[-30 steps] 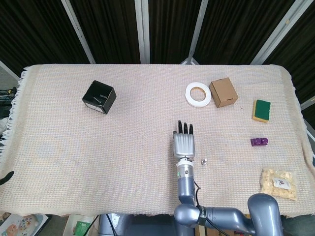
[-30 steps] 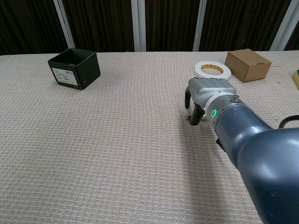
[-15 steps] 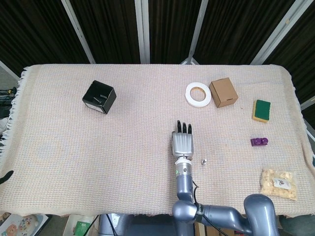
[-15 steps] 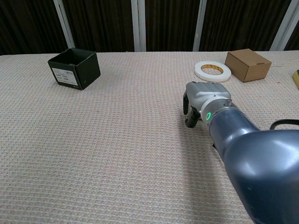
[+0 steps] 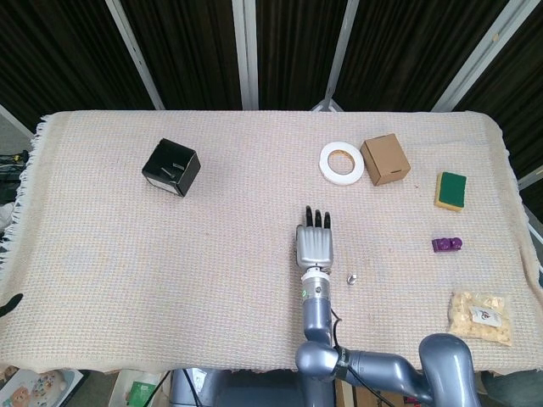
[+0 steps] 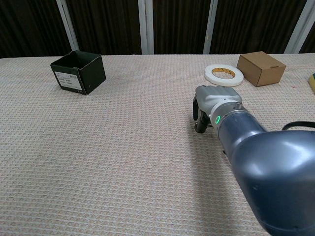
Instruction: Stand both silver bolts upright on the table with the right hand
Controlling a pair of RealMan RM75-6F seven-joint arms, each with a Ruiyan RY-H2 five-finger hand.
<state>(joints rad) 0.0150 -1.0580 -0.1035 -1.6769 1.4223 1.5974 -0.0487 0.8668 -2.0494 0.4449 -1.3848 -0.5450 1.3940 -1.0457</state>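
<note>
Black box [image 5: 170, 167]: open-topped, matt cardboard cube, far left on the table [image 5: 102, 246], well apart from everything else.
Table cover: beige woven cloth with a waffle texture and a fringed left edge.
Right hand [image 5: 315, 246]: palm down, low over the cloth near the table's middle, silver back plate up; dark fingers [image 5: 316, 220] point away from the robot and curl downward in the chest view. Whether they pinch anything, I cannot tell.
Silver bolt [image 5: 351, 277]: small, shiny, on the cloth just right of the wrist, apart from the hand; another is at the right hand's fingertips.
Tape roll [image 5: 341, 162]: white flat ring, beyond the hand.
Cardboard box [image 5: 384, 158]: brown, closed, just beside the tape.
Sponge [image 5: 451, 190]: green and yellow block.
Purple piece [image 5: 446, 244]: small plastic block.
Bag [image 5: 482, 315]: clear, holding pale lumps.
</note>
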